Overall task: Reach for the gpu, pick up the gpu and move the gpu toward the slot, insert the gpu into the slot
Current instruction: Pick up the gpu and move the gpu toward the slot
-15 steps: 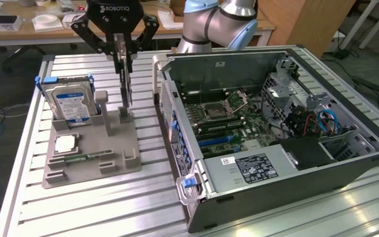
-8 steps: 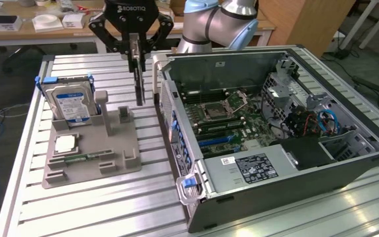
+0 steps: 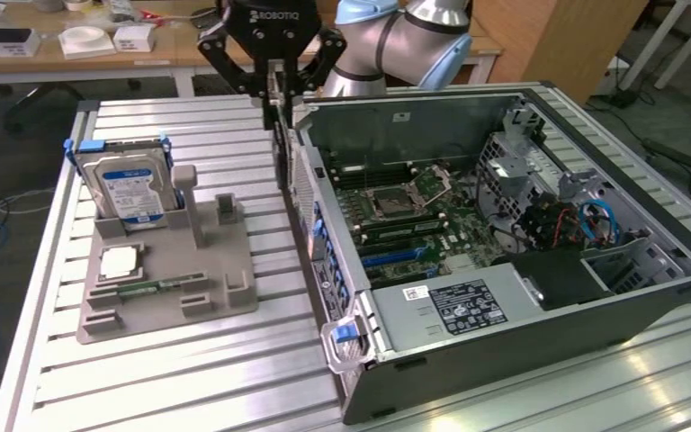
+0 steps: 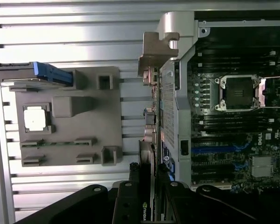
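My gripper [image 3: 280,94] hangs above the back left corner of the open computer case [image 3: 502,351], shut on the gpu [image 3: 282,144]. The gpu is a thin dark card seen edge-on, hanging straight down between the fingers, just outside the case's perforated rear wall. In the wrist view the gripper [image 4: 148,189] pinches the gpu [image 4: 146,163], whose edge runs along that wall. The slot [image 3: 394,256] is a blue strip on the green motherboard inside the case, to the exterior view's right of the card. In the wrist view the slot [image 4: 214,150] lies below the processor socket [image 4: 239,92].
A grey holder [image 3: 166,279] on the slatted metal table [image 3: 201,378] carries a blue-labelled hard drive [image 3: 130,189], a silver chip [image 3: 120,262] and a small green memory stick [image 3: 154,288]. A drive cage and cables [image 3: 561,216] fill the case's right side. Desks stand behind.
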You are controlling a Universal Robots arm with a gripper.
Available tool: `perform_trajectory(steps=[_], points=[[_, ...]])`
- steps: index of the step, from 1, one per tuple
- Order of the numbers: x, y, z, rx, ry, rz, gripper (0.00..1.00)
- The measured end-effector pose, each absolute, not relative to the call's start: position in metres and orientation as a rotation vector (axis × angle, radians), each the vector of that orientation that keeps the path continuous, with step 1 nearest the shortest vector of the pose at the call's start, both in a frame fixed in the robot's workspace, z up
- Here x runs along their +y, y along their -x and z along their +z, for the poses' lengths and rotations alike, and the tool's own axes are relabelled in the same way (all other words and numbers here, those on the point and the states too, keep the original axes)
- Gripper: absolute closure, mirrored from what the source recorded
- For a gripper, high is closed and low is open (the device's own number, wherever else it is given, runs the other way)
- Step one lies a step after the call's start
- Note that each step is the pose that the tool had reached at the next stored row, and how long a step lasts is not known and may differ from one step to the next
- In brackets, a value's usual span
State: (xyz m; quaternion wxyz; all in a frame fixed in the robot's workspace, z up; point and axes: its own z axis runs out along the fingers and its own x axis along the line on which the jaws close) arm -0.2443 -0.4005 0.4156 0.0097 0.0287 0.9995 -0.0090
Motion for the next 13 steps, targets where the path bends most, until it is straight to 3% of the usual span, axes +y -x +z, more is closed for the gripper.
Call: perform_trajectory(steps=[13], points=[[-0.401, 0.198, 0.416, 3.126, -0.077, -0.024, 0.74]])
